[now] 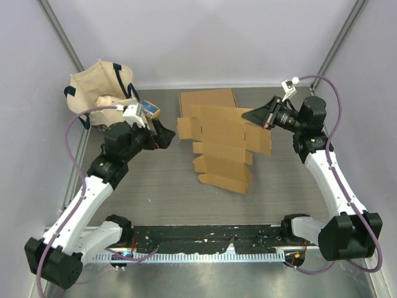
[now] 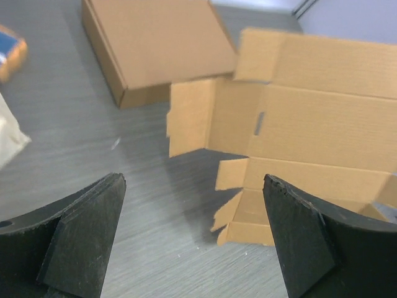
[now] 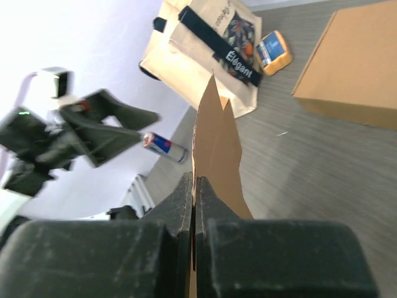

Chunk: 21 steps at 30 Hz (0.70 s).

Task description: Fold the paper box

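Early folding step: the unfolded brown corrugated-cardboard box blank (image 1: 223,149), held up above mid-table just in front of a closed brown cardboard box (image 1: 208,99), is pinched at its right edge by the closed right gripper (image 1: 248,116), while the left gripper (image 1: 166,135) is held wide open and empty, just clear of the left flaps. The blank's long axis is judged to run roughly far-to-near, the narrower flaps pointing toward the arms and the gripped panel appearing raised. Next, 1 left flap is to be met by the open left gripper so that a side wall can be creased upward against the right-hand hold.
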Each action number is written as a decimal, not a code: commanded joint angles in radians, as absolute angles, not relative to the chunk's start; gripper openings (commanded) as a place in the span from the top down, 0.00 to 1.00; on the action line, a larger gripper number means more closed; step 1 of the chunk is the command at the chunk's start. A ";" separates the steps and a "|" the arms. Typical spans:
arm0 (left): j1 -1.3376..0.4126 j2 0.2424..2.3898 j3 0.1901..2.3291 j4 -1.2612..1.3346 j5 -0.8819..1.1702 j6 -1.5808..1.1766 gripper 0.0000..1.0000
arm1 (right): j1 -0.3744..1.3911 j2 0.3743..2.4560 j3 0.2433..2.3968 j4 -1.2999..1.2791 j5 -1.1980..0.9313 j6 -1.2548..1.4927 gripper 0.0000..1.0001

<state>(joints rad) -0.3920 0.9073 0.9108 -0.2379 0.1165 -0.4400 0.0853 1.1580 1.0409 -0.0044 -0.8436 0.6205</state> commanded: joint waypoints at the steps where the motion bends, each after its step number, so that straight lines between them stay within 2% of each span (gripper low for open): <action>1: -0.334 0.965 0.781 0.029 0.228 -0.626 0.03 | 0.040 1.118 0.924 0.405 -1.018 0.974 0.99; 4: -0.331 1.029 0.759 0.193 0.294 -0.655 0.03 | 0.035 1.111 0.893 0.429 -1.034 1.005 0.99; 9: -0.324 1.144 0.792 0.238 0.349 -0.652 0.05 | 0.031 1.095 0.874 0.445 -1.043 1.025 0.99; 12: -0.318 1.161 0.762 0.369 0.484 -0.698 0.38 | 0.026 1.088 0.868 0.424 -1.048 0.996 0.99; 13: -0.316 1.175 0.762 0.389 0.511 -0.715 0.57 | 0.026 1.085 0.870 0.414 -1.048 0.973 0.98; 14: -0.316 1.181 0.770 0.384 0.535 -0.712 0.67 | 0.026 1.080 0.874 0.385 -1.043 0.929 0.97; 15: -0.316 1.184 0.775 0.370 0.567 -0.704 0.74 | 0.026 1.077 0.920 0.200 -1.001 0.715 0.89; 16: -0.316 1.175 0.776 0.341 0.577 -0.675 0.86 | 0.026 1.077 0.963 0.045 -0.945 0.575 0.63; 18: -0.316 1.158 0.779 0.299 0.581 -0.637 0.95 | 0.055 1.083 1.063 -0.252 -0.760 0.336 0.43; 19: -0.318 1.146 0.781 0.258 0.592 -0.618 1.00 | 0.072 1.089 1.081 -0.290 -0.706 0.221 0.29; 21: -0.318 1.146 0.807 0.215 0.636 -0.562 1.00 | 0.124 1.104 1.132 -0.342 -0.649 0.149 0.24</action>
